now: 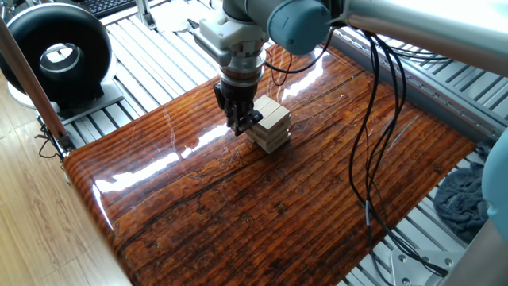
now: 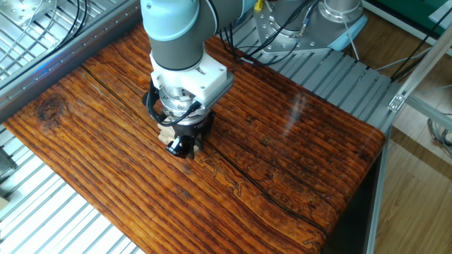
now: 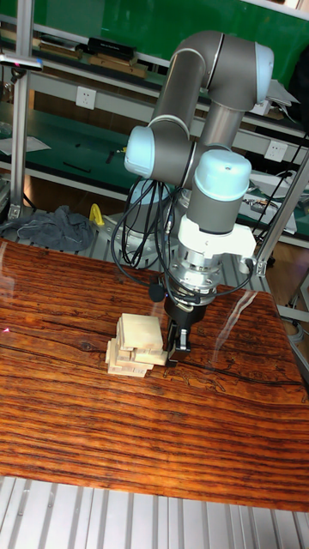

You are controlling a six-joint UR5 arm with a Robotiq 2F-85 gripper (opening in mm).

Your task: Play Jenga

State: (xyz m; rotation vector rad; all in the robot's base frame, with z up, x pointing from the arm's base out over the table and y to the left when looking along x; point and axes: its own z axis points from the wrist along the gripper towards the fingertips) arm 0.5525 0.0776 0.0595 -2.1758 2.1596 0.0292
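Note:
The Jenga tower [image 1: 271, 124] of pale wooden blocks stands on the dark glossy wooden table [image 1: 262, 214], a little behind its middle. In the tall fixed view the tower [image 3: 139, 341] is uneven, with lower blocks sticking out to its left. My gripper [image 1: 243, 121] points down right beside the tower, fingers nearly together, tips at the height of the lower layers and against its side. From the other fixed view the gripper [image 2: 185, 146] covers most of the tower [image 2: 165, 133]. The end of a block sticking out of the tower is between the fingers [image 3: 178, 347].
A black ring-shaped device [image 1: 54, 49] stands off the table's left corner on the metal slats. A grey cloth [image 1: 464, 199] lies past the right edge. Black cables [image 1: 371, 135] hang from the arm over the table's right half.

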